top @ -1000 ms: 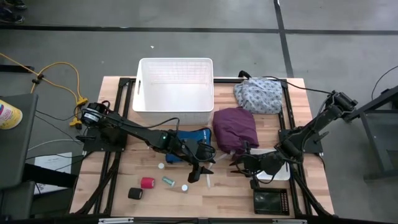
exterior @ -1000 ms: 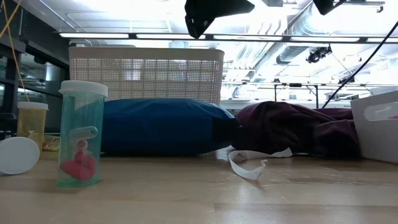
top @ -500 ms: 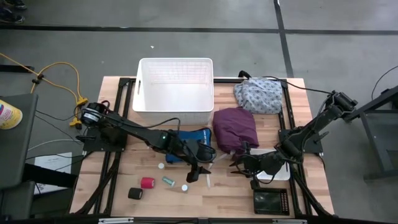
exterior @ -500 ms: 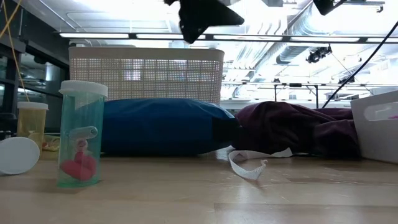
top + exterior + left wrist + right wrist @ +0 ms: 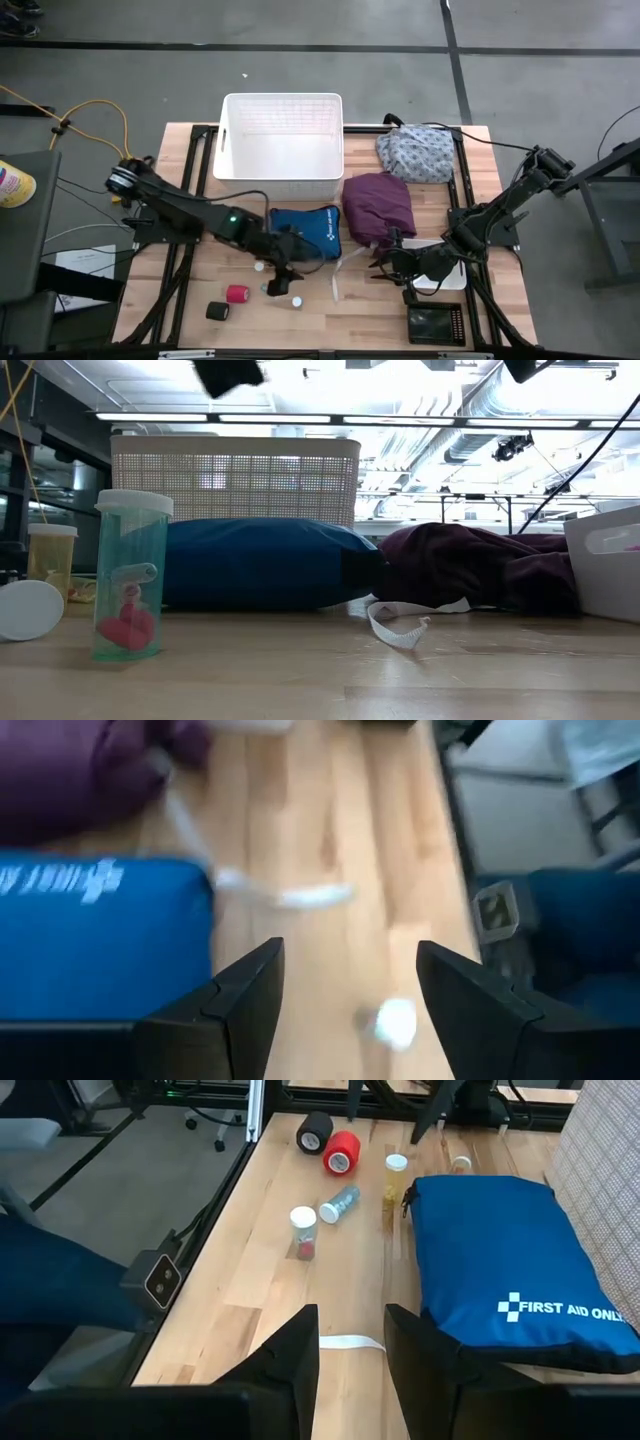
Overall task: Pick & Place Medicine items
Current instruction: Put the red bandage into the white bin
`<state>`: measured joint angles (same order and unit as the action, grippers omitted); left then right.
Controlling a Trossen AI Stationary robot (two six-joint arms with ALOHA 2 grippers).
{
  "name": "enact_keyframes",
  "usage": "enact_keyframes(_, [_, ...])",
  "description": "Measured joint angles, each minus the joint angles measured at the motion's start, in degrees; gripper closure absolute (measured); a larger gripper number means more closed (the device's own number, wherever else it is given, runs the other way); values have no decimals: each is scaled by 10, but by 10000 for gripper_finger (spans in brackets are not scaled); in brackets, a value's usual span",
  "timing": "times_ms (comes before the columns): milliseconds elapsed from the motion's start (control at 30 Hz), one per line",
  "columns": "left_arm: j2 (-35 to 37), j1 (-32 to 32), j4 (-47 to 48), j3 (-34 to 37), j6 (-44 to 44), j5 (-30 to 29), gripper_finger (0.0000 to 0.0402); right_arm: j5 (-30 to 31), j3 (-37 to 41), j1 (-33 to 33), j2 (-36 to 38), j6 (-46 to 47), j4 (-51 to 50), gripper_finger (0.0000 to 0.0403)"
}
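Observation:
The medicine items lie near the table's near edge, left of centre: a red roll (image 5: 237, 294), a black roll (image 5: 217, 311), a greenish vial (image 5: 270, 290) and a white-capped bottle (image 5: 297, 301). In the low view a greenish vial (image 5: 130, 575) stands upright on its base beside a yellow bottle (image 5: 50, 560). My left gripper (image 5: 283, 277) is open and hovers above these items, high at the top of the low view (image 5: 228, 372). My right gripper (image 5: 385, 262) is open and waits right of centre, above a white strap (image 5: 350, 1343).
A blue first aid pouch (image 5: 305, 228) lies at mid-table, with a purple bundle (image 5: 378, 205) and a floral bundle (image 5: 415, 153) toward the far right. A white basket (image 5: 281, 135) sits at the far edge. A white tray (image 5: 440, 270) and a dark device (image 5: 435, 323) lie near right.
My left gripper has swung toward the table's left edge, off the blue pouch's near right corner to a spot over the small medicine items, staying high above the table. The pouch shows more fully now. Nothing on the table has moved.

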<state>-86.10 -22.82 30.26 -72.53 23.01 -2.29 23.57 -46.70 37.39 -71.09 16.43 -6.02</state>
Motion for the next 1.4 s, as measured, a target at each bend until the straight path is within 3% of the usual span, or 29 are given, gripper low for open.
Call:
enact_keyframes(267, [22,-52,69,0,39,-66,181,0,0,0,0,0,3,300])
enact_keyframes(733, [19,-89,99,68,117,-41,181,0,0,0,0,0,3,300])
enact_keyframes(1100, [31,-223,235,68,275,-152,181,0,0,0,0,0,3,300])
enact_keyframes(1400, [31,-302,235,88,359,-161,181,0,0,0,0,0,3,300])
